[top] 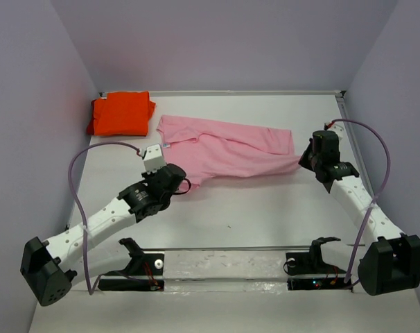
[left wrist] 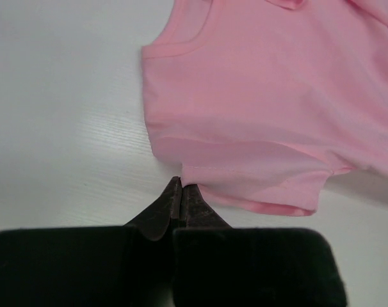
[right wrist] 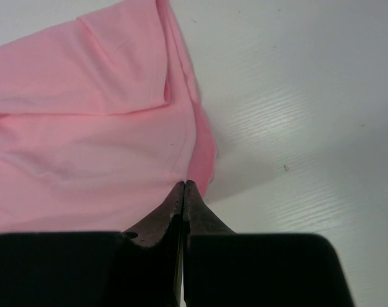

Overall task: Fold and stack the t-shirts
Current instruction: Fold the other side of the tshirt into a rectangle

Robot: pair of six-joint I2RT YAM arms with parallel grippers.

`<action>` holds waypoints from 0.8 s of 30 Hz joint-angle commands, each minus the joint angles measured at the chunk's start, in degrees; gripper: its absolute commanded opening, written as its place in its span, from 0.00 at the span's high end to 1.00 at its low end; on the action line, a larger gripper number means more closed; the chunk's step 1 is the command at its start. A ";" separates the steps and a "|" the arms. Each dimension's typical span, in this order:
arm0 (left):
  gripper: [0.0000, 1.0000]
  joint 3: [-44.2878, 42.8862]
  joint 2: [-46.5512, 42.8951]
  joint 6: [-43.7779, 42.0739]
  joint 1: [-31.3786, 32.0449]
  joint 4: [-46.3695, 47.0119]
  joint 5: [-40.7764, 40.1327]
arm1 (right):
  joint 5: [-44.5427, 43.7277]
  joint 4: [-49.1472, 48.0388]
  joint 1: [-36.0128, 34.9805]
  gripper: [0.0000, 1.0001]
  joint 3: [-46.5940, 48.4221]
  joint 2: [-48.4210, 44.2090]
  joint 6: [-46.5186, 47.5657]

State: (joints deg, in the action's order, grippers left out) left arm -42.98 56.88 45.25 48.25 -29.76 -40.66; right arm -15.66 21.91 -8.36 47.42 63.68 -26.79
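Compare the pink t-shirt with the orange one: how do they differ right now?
The pink t-shirt lies spread out and rumpled mid-table; the orange t-shirt sits folded compactly in the far left corner. The left hand and right hand each pinch an edge of the pink t-shirt; neither touches the orange t-shirt. Both are plain cloth on the table.

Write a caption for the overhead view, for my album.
Left gripper and right gripper pinch opposite ends of a pink t-shirt; folded orange t-shirt lies far-left.
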 commanded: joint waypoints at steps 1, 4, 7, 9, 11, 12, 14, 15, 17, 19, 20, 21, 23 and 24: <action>1.00 0.71 -4.23 -5.86 -5.25 3.47 0.23 | -5.17 1.03 -0.60 1.00 2.33 -1.37 0.42; 1.00 0.01 -4.50 -8.33 -7.72 4.27 1.02 | -4.91 1.03 -0.60 1.00 2.41 -1.19 0.24; 1.00 -2.27 -2.40 -12.03 -9.40 5.59 0.76 | -4.47 0.94 -0.60 1.00 2.94 0.12 0.07; 1.00 -4.30 -0.47 -14.74 -9.93 7.86 1.29 | -4.12 0.85 -0.60 1.00 3.64 1.44 0.07; 1.00 -5.79 1.12 -16.85 -10.10 10.32 1.73 | -3.42 0.41 -0.60 1.00 4.61 2.58 0.07; 1.00 -6.49 3.13 -18.95 -10.28 12.16 1.38 | -3.15 -0.02 -0.60 1.00 4.96 3.89 -0.02; 1.00 -8.69 5.68 -21.07 -11.24 14.02 1.81 | -3.06 -0.55 -0.60 1.00 5.75 5.39 -0.02; 1.00 -9.57 8.31 -23.09 -11.51 15.85 2.34 | -3.15 -1.08 -0.60 1.00 6.63 6.18 0.07; 1.00 -12.20 10.87 -24.77 -12.21 17.27 2.26 | -3.58 -1.34 -0.60 1.00 7.77 8.82 0.51; 1.00 -15.01 14.82 -27.83 -13.09 19.64 2.08 | -3.67 -2.05 -0.60 1.00 9.53 11.45 0.77; 1.00 -15.81 16.05 -29.16 -13.35 20.61 1.73 | -4.11 -2.31 -0.60 1.00 10.06 12.34 0.77; 1.00 -16.77 18.76 -30.65 -13.79 22.44 1.29 | -4.20 -2.66 -0.60 1.00 10.58 13.30 0.77; 1.00 -19.75 21.68 -34.16 -15.28 23.77 1.11 | -5.16 -2.93 -0.60 1.00 12.78 16.63 1.12; 1.00 -21.08 24.39 -34.79 -15.99 23.96 1.46 | -5.69 -2.93 -0.60 1.00 13.48 17.61 1.47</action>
State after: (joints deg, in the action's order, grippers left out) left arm -59.00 77.60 17.63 34.26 -11.11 -37.78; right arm -18.46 22.24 -8.36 56.42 78.43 -26.59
